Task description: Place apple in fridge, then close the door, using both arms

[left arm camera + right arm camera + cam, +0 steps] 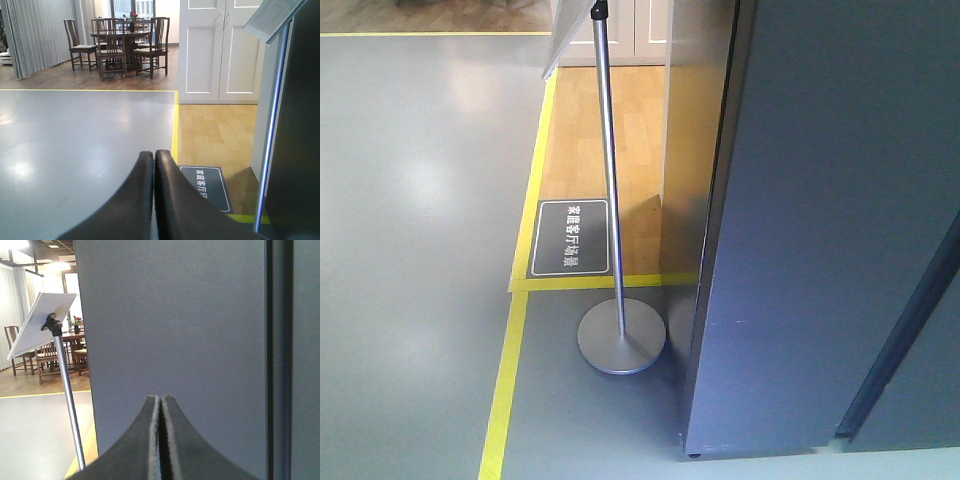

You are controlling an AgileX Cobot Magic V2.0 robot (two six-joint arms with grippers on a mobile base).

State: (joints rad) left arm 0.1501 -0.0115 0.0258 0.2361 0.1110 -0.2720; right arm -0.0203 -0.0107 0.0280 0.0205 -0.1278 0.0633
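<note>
Left gripper (pixel 154 156): fingers pressed together, nothing between them. Ahead of it is grey floor (pixel 75 140) with yellow tape line (pixel 175 125); black floor sign (pixel 207 187) just right of the tips, sign stand pole (pixel 272 130) further right, white cabinet doors (pixel 220 50) beyond, dining table with chairs (pixel 120 42) far ahead-left

Right gripper (pixel 161 399): also closed tight, empty. Fridge (pixel 170 340) fills the view straight ahead of it, dark grey door (pixel 175 315) flat and shut, narrow seam to the right. Stand's tilted white board (pixel 42 322) sits left of the claw

Front camera: fridge side panel right, stand base (pixel 621 337) just beside its corner

Apple not visible in any view
</note>
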